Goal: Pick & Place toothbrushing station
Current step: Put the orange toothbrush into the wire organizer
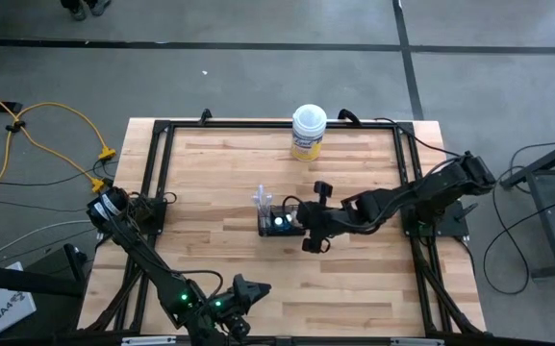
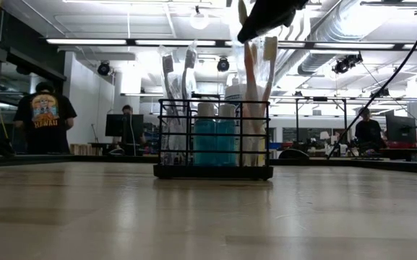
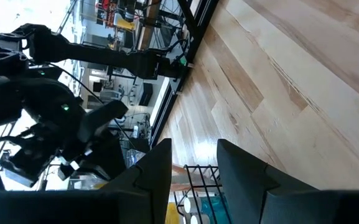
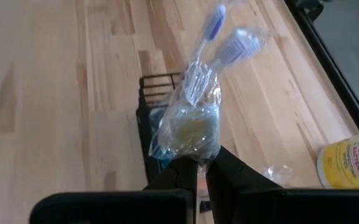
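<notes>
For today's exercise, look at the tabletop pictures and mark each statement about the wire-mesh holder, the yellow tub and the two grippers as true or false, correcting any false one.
1. The black wire-mesh holder stands upright near the middle of the table. True.
2. The right gripper is wide open, far from the holder. False: it is shut and sits right at the holder.
3. Two teal tubes with white caps stand inside the holder. True.
4. The yellow tub sits inside the holder. False: it stands apart, near the table's far edge.
5. The left gripper is at the holder. False: it waits near the table's near edge.
</notes>
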Robot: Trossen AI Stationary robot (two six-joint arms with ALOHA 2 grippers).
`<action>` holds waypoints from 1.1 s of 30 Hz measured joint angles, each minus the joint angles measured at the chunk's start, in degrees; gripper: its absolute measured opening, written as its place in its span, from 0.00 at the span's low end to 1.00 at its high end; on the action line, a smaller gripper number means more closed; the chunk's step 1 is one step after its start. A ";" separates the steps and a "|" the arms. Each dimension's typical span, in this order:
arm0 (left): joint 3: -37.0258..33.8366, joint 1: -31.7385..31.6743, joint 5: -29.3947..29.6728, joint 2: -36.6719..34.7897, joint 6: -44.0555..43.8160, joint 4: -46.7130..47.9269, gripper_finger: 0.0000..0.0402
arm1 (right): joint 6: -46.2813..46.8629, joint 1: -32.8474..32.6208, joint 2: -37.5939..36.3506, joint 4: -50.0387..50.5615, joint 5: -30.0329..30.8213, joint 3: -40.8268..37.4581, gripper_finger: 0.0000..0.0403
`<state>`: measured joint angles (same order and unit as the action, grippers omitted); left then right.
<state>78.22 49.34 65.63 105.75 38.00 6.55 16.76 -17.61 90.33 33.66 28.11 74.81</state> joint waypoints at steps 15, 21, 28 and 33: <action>0.00 0.00 0.11 0.01 -0.33 -0.02 0.30 | 5.89 0.00 0.08 1.59 -0.17 0.00 0.10; 0.00 0.00 0.09 0.02 -0.33 -0.04 0.30 | 8.96 0.00 0.08 1.86 -2.14 0.00 0.09; 0.00 0.00 0.09 0.02 -0.33 -0.04 0.30 | 10.07 0.02 0.08 2.59 -2.66 0.00 0.08; 0.00 0.00 0.06 0.02 -0.33 -0.07 0.30 | 10.24 0.07 0.08 2.72 -2.74 0.00 0.08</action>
<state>78.22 49.34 65.69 105.78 37.67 6.48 27.00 -17.54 90.41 36.38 25.36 74.81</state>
